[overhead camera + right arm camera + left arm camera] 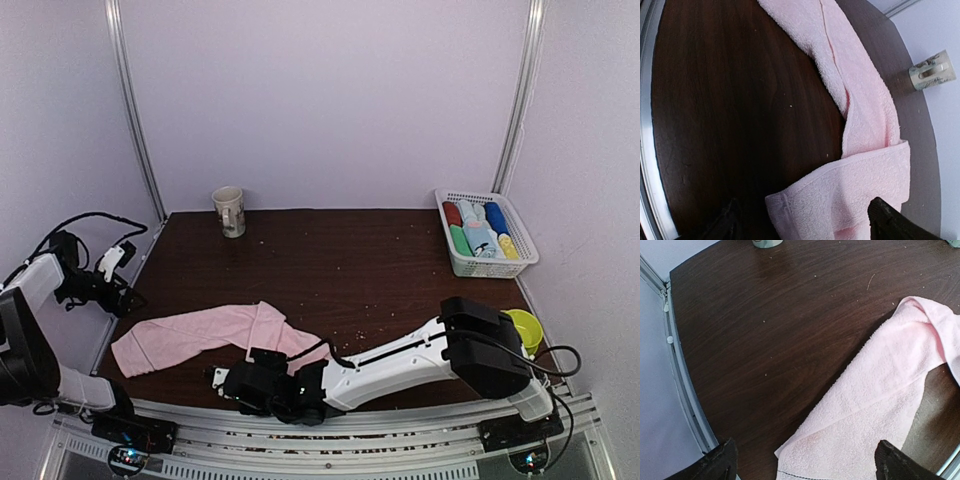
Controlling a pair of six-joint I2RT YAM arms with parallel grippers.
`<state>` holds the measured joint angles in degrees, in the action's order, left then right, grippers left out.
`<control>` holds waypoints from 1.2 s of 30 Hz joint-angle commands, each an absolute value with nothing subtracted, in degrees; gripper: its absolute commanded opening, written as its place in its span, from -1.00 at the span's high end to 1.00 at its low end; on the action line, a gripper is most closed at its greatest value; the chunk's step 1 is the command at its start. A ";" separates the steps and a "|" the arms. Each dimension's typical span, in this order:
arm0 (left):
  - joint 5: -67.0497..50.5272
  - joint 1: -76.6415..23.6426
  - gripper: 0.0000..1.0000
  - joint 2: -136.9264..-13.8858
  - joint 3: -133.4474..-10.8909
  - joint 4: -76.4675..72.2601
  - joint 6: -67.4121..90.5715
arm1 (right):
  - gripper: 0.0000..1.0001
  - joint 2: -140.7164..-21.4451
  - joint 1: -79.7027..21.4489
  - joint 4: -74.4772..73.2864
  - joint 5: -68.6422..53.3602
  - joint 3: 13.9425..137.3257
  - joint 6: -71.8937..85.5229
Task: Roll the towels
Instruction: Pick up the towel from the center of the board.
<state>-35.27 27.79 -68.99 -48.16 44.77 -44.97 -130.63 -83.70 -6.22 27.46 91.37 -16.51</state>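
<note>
Right claw [807, 222]: fingers spread wide, low over the near edge of the dark brown wooden bench [350, 260]. It seems to grip nothing, though contact with the cloth below is hard to judge.
Left claw [807, 465]: fully spread and holding nothing, raised at the bench's left edge.
Pale pink terry towel [200, 335]: unrolled, lying flat on the near-left part of the bench. It is folded over lengthways with a twist near the middle. Its right hem lies between the right claw's fingers, and its left end is under the left claw.
Cream patterned mug [229, 211]: upright at the far edge, well apart from the towel.
White slatted plastic basket [490, 268]: far right corner.
Rolled towels [480, 230]: side by side inside the basket.
Yellow-green round cup [525, 328]: right edge, behind the right arm.
</note>
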 commanded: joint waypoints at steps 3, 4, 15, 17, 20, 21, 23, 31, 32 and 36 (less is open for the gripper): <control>-37.02 28.30 -0.96 -67.53 -46.98 40.88 -43.12 | -0.78 -132.47 -83.74 -7.27 29.56 92.04 -8.22; -37.07 28.30 -0.96 -67.46 -47.06 40.87 -42.92 | -0.76 -132.76 -83.60 -7.52 29.39 92.16 -7.48; -36.88 28.32 -0.96 -64.95 -48.25 41.92 -42.42 | 0.26 -136.45 -80.52 -12.27 26.76 94.56 -0.61; -37.02 28.31 -0.96 -64.71 -48.46 42.14 -42.55 | 0.62 -135.93 -80.25 -13.38 27.22 94.85 -0.17; -37.56 28.30 -0.95 -64.69 -49.05 43.64 -44.17 | 1.00 -132.80 -79.97 -15.62 29.26 94.83 -0.60; -37.96 28.30 -0.95 -64.71 -49.24 44.40 -45.42 | 1.00 -131.07 -79.66 -16.19 30.10 94.57 -1.25; -39.78 28.31 -0.96 -64.88 -49.50 47.03 -49.90 | 1.00 -126.92 -78.43 -17.31 30.83 93.77 -2.05; -40.82 28.22 -0.96 -66.84 -49.32 53.00 -67.98 | 1.00 -107.52 -67.28 -16.38 28.90 82.78 -0.51; -40.53 28.15 -0.96 -67.65 -49.68 53.00 -68.36 | 1.00 -105.62 -66.06 -16.31 29.26 81.73 -0.04; -38.27 26.42 -0.96 -71.38 -51.08 53.37 -70.32 | 1.00 -99.24 -60.71 -15.50 30.47 77.30 2.87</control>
<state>-39.24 27.62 -68.42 -48.84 52.29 -64.93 -103.28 -63.66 -15.20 28.64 81.76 -0.49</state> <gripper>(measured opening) 0.978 0.031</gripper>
